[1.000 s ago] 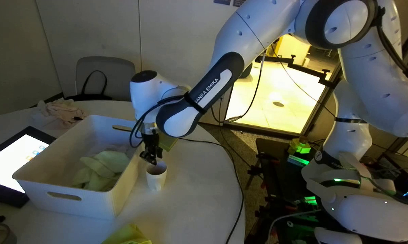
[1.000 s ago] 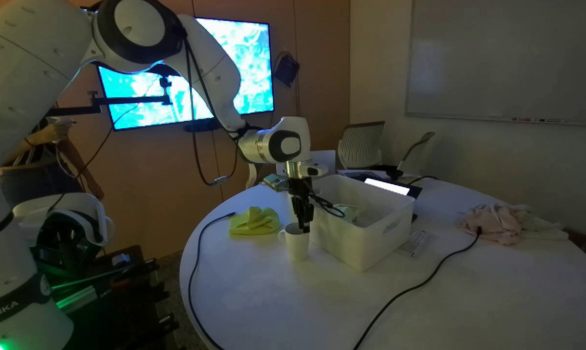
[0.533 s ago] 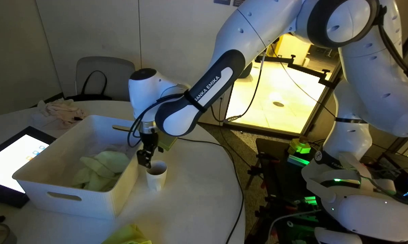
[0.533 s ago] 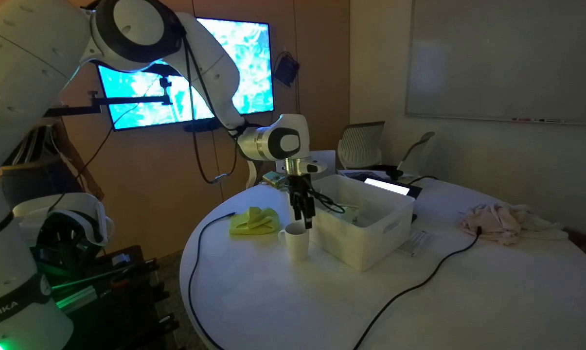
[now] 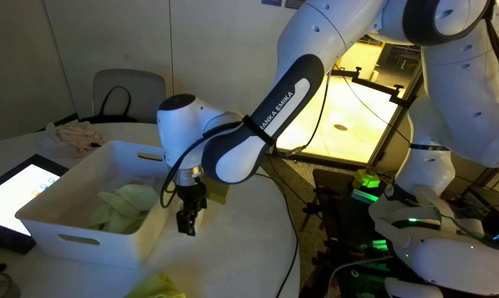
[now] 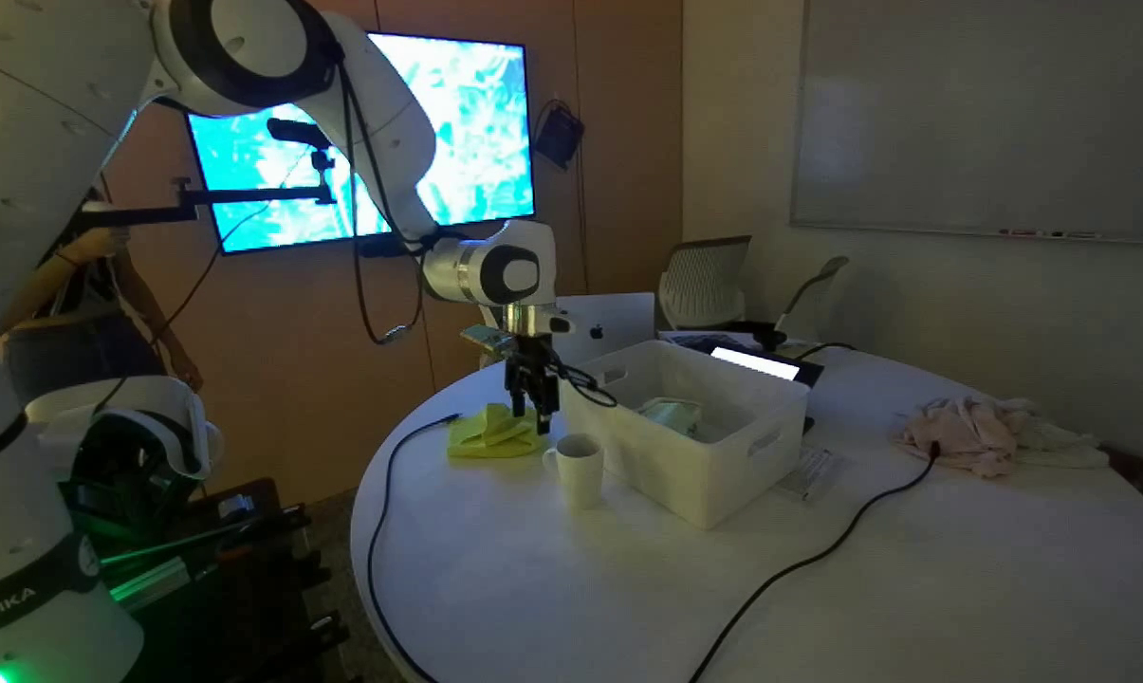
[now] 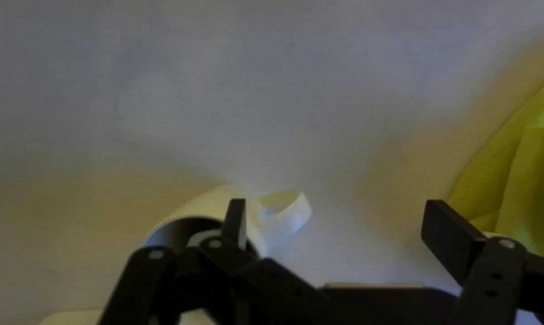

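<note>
Below and to one side of my pincer (image 7: pixel 335 210), its fingers spread wide and holding nothing, the mug (image 6: pixel 580 479) stands upright on the surface (image 7: pixel 253 90). In the wrist view one finger crosses the mug's mouth, though an exterior view shows them apart; the handle (image 7: pixel 292 221) juts toward my gap. Past my opposite finger lies the cloth (image 7: pixel 529 167); past the mug, the bin (image 6: pixel 661 465).

The black gripper (image 6: pixel 530 420) hangs over the white table (image 6: pixel 818 607) with its fingers (image 6: pixel 543 415) apart. A white mug (image 6: pixel 582 479) stands just beside a big white box (image 6: pixel 661 463). Something pale (image 6: pixel 673 415) is inside — maybe a cloth, it's hard to see. A yellow cloth (image 6: pixel 490 434) lies near the mug.
</note>
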